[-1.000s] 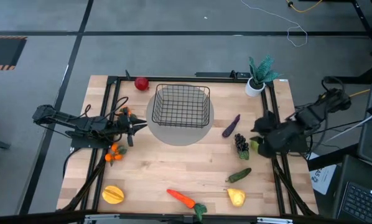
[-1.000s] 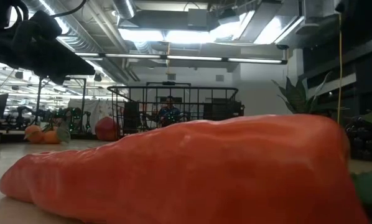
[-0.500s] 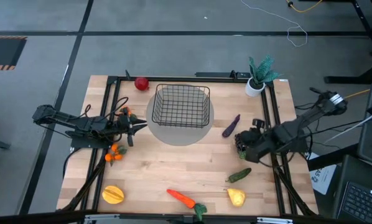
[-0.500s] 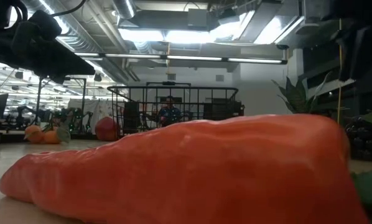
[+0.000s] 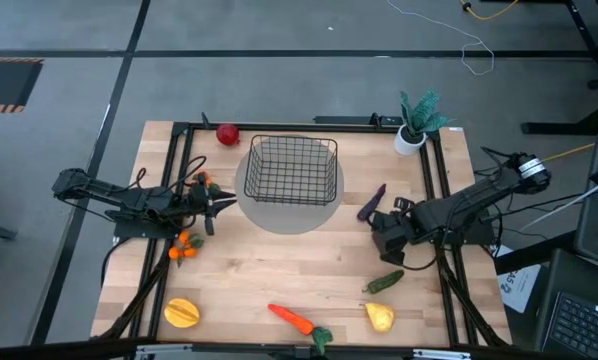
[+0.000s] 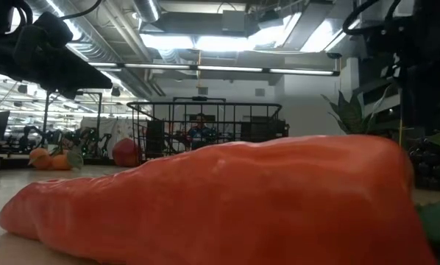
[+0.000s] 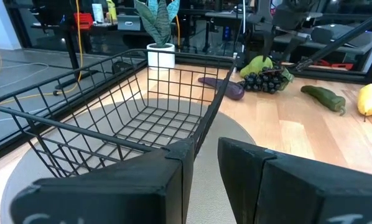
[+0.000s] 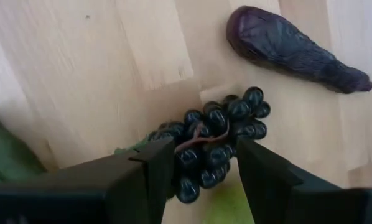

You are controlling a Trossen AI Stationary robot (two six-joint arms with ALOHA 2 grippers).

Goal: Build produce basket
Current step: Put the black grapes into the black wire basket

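Note:
The black wire basket (image 5: pixel 292 168) stands on a grey round mat at the table's far middle. My right gripper (image 5: pixel 384 230) is open and low over the dark grapes (image 8: pixel 217 140); I cannot tell if its fingers touch the bunch. The purple eggplant (image 5: pixel 371 202) lies just beyond. My left gripper (image 5: pixel 215 205) waits by the basket's left side, its fingers a narrow gap apart. The red apple (image 5: pixel 227 133), the small oranges (image 5: pixel 184 247), the yellow-orange fruit (image 5: pixel 182 312), the carrot (image 5: pixel 292 319), the cucumber (image 5: pixel 383 282) and the pear (image 5: pixel 380 317) lie on the table.
A white pot with a teal plant (image 5: pixel 411 138) stands at the far right corner. Black frame rails run along the table's left and right edges. The carrot (image 6: pixel 205 199) fills most of the low view. Bare wood lies between the basket and the near row of produce.
My right gripper has come down and now stands over the grapes. The grapes and the other produce have stayed where they were.

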